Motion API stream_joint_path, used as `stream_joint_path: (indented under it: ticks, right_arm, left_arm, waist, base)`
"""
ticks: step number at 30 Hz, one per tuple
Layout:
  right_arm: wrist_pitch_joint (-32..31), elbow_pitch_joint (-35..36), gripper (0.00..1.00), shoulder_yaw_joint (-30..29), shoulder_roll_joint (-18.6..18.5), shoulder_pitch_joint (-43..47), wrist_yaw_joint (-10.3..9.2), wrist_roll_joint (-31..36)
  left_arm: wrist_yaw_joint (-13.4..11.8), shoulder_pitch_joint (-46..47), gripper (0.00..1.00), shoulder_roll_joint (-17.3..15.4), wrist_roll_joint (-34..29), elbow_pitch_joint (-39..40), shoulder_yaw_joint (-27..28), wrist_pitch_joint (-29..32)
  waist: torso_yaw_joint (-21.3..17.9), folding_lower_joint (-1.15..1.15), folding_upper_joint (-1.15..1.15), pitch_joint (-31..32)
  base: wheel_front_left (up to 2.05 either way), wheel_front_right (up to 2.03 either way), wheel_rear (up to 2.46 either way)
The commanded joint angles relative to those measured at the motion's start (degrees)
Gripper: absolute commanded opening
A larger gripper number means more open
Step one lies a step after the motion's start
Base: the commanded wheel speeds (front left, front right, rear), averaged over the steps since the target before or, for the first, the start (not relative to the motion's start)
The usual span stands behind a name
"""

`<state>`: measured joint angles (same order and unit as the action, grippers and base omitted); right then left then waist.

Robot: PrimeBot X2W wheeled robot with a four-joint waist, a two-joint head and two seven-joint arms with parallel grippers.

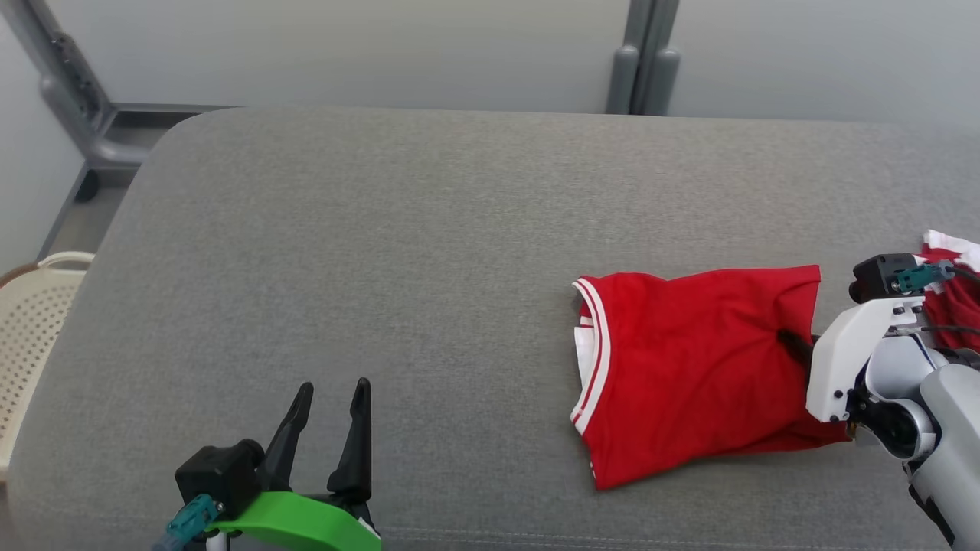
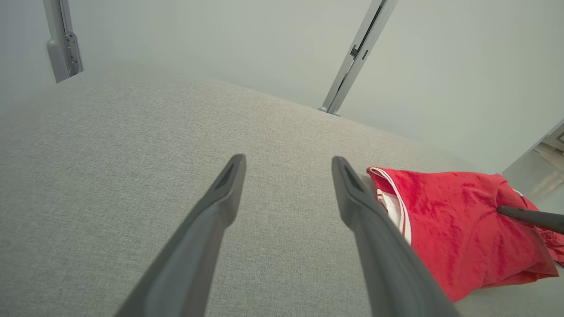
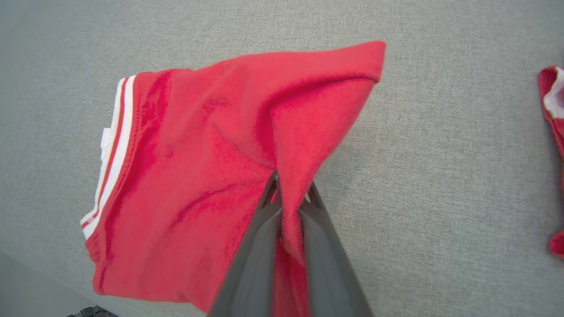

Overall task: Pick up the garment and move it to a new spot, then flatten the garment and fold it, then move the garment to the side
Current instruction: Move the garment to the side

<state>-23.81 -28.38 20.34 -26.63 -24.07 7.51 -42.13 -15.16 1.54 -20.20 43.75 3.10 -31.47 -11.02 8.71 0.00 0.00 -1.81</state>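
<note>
Right wrist view: right gripper (image 3: 288,196) clamped on fold of red knit garment with white-striped trim (image 3: 189,176); bulk lies ahead-left of fingertips on grey padded surface (image 3: 440,176). Left gripper (image 1: 334,394) agape, well apart; right arm nearer.

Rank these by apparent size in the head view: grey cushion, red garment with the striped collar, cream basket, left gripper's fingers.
1. grey cushion
2. red garment
3. cream basket, cut off by the frame edge
4. left gripper's fingers, smallest, though nearest the camera
</note>
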Motion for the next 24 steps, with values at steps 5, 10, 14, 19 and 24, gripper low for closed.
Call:
stream_joint_path:
  ticks: [5, 10, 14, 19, 24]
  right_arm:
    - [-2.17, 2.55, 0.00, 0.10, -1.12, -1.56, -0.05, 1.25]
    - [-3.51, 4.25, 0.00, -0.26, -1.26, -3.42, -0.05, 2.34]
    - [-3.64, 4.55, 0.00, -1.21, -1.45, -3.98, -0.05, 2.77]
    - [-2.87, 4.54, 0.00, -1.97, -0.43, -5.09, -0.04, 3.71]
    - [-1.67, 2.80, 0.00, -3.41, 0.51, -7.96, -0.05, 5.37]
  left_arm:
    - [-0.02, 0.04, 1.00, 0.51, 0.15, 0.02, 0.03, -0.51]
    - [0.24, 1.61, 1.00, 0.62, -0.33, 0.10, 0.07, -0.70]
    - [0.42, 2.51, 1.00, 0.64, -0.53, 0.01, -0.17, -0.49]
    - [0.48, 3.93, 1.00, 0.36, -0.99, -0.15, -0.16, -0.31]
    - [0.65, 4.81, 1.00, -0.11, -1.23, -0.14, -0.18, 0.15]
  waist:
    - [-13.00, 0.00, 0.00, 0.92]
    - [-18.76, 0.00, 0.00, -0.58]
    - [-20.73, 0.00, 0.00, -1.57]
    - [-22.23, 0.00, 0.00, -3.48]
    - [-21.54, 0.00, 0.00, -4.93]
  base:
    - [0.00, 0.00, 0.00]
    - [0.00, 0.00, 0.00]
    - [0.00, 0.00, 0.00]
    - [0.00, 0.00, 0.00]
    - [0.00, 0.00, 0.00]
